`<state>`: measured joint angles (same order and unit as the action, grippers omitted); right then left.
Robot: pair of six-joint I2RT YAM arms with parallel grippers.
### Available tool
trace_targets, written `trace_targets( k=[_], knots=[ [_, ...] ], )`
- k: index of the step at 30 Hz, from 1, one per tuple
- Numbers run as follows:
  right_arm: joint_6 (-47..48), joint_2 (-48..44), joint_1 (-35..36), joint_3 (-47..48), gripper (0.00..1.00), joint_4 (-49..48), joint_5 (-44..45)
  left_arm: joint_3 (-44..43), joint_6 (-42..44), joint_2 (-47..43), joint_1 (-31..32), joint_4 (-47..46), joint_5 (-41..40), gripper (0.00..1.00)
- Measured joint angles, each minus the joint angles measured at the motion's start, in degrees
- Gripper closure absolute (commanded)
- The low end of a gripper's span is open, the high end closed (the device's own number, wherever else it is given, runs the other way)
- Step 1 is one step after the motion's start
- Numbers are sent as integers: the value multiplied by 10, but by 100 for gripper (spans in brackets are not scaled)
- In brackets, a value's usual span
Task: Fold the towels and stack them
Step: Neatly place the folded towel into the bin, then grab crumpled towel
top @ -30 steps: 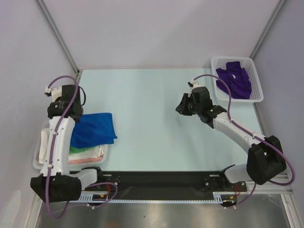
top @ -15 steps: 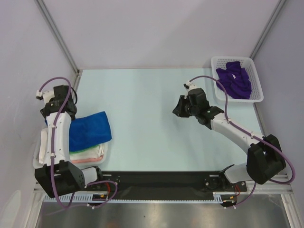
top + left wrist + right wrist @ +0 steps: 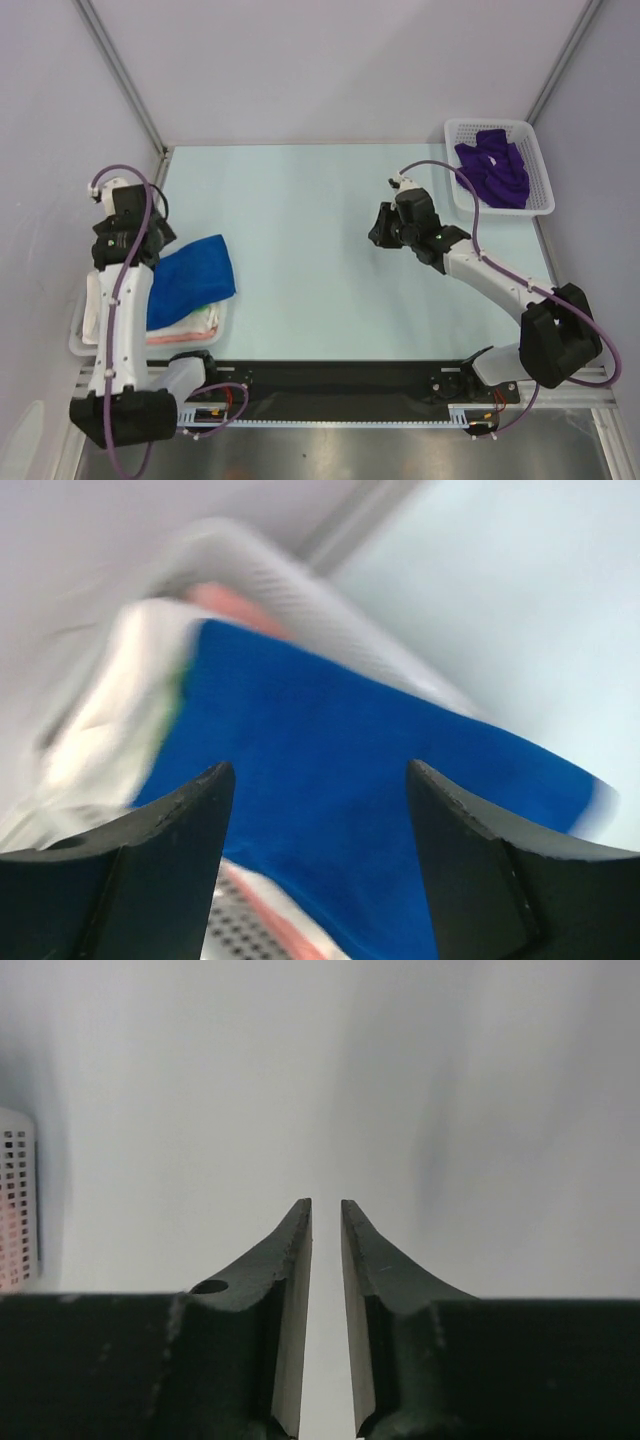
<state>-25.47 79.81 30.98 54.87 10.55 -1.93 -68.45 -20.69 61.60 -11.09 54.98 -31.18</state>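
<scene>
Beneath the released left claw (image 3: 315,780), a blue towel (image 3: 350,790); right claw (image 3: 325,1210) nearly clenched.

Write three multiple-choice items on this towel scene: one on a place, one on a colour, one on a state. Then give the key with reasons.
1. Where are the purple towels?
A. In the white basket at the far right
B. On the left stack
C. In the right claw

2. What colour is the top towel of the left stack?
A. Green
B. Blue
C. Purple

3. How is the left claw?
A. Shut on a towel
B. Out of view
C. Open, empty

Key: 1 A, they lie inside the white basket. 2 B, the blue towel lies on top. 3 C, its fingers stand wide apart above the towel.
</scene>
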Motion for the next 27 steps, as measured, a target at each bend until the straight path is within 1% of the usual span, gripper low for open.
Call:
trace_targets(
  k=[3, 6, 7, 10, 12, 13, 14, 16, 17, 20, 24, 27],
  knots=[
    [10, 0, -9, 18, 71, 18, 18, 9, -2, -47, 85, -35, 62, 26],
    [24, 16, -42, 84, 69, 42, 36, 10, -5, -62, 174, -63, 101, 26],
    [31, 30, -63, 119, 68, 48, 44, 10, -6, -61, 204, -73, 110, 27],
    [48, 91, -136, 242, 66, 49, 74, 18, -10, -45, 290, -99, 133, 27],
    [58, 146, -188, 328, 62, 47, 99, 19, -12, -23, 342, -113, 148, 27],
    [62, 176, -210, 365, 61, 47, 110, 19, -12, -11, 364, -120, 154, 26],
    [66, 207, -233, 400, 56, 41, 121, 19, -12, 2, 388, -127, 160, 26],
    [75, 268, -275, 449, 50, 36, 141, 19, -8, 25, 424, -137, 173, 26],
    [77, 292, -290, 465, 47, 34, 148, 19, -6, 33, 438, -141, 180, 26],
    [75, 390, -343, 515, 41, 40, 150, 20, 2, 44, 460, -156, 205, 26],
    [66, 539, -393, 626, 36, 73, 130, 22, 11, 44, 462, -180, 224, 25],
    [62, 620, -415, 688, 33, 99, 124, 26, 19, 44, 462, -192, 227, 25]
  ],
)
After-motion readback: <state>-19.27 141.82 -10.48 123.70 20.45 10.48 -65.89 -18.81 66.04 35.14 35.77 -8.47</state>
